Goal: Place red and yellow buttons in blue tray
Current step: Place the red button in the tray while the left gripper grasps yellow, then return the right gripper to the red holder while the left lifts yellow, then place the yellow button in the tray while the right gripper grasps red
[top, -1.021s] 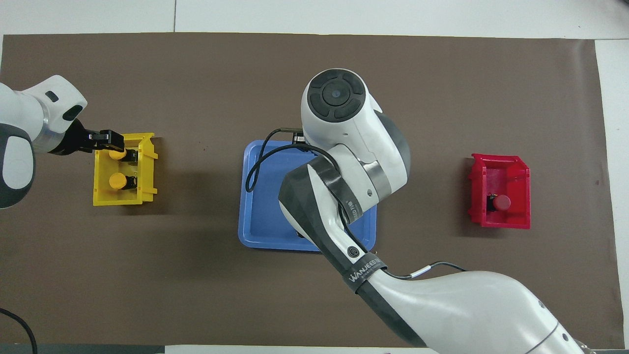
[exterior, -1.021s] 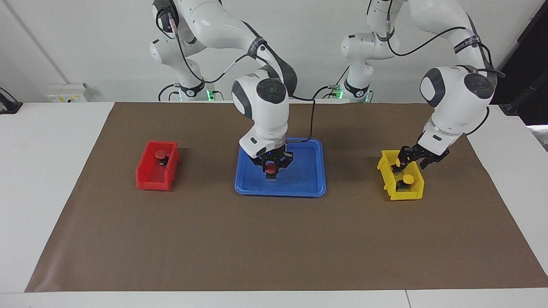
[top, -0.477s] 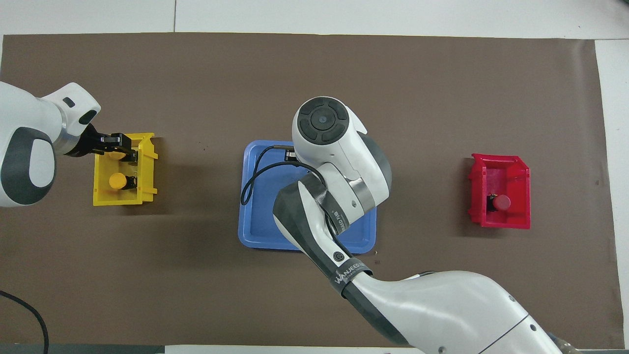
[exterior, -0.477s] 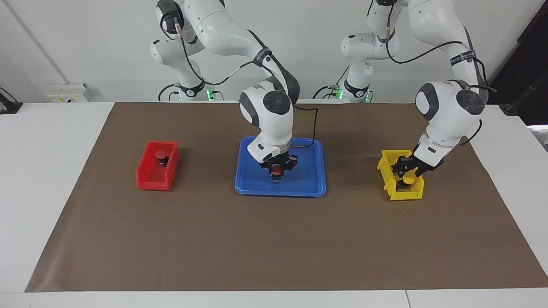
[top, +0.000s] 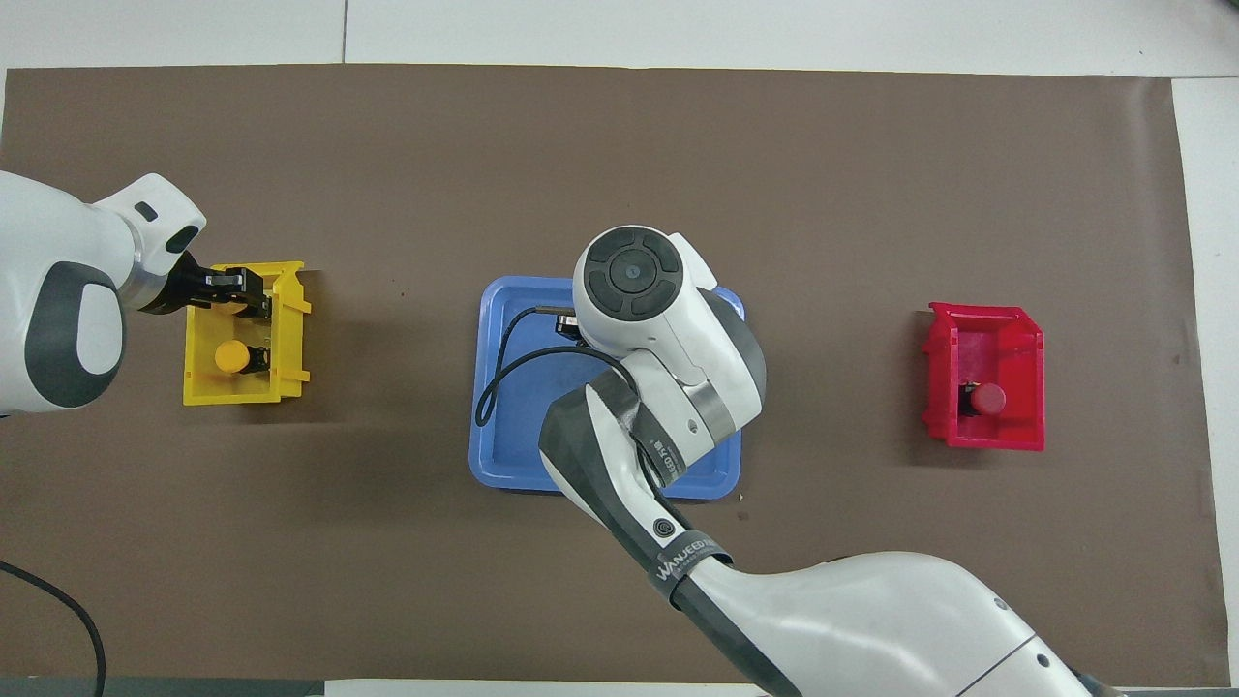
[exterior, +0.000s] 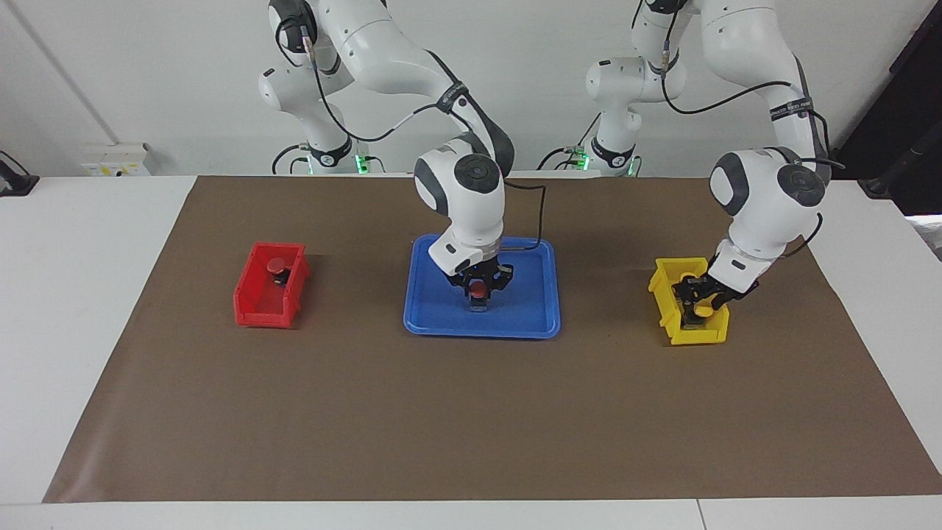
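1 label, maybe "WANJEED", on right arm (top: 692, 557) over blue tray (top: 503, 387).

In the overhead view the right arm's white wrist housing (top: 668, 358) is covering the middle of the wide shallow blue plastic tray (top: 503, 387), hiding the right gripper and the red-capped push button (exterior: 479, 289) beneath it; that arm's lower part is running off the bottom edge. The left gripper (top: 237, 290) is overlapping one yellow-capped button (top: 228, 307) in the small deep yellow plastic bin (top: 290, 339), so whether its fingers are touching the button is too small to tell; the left arm is being cut off by the picture's side edge.
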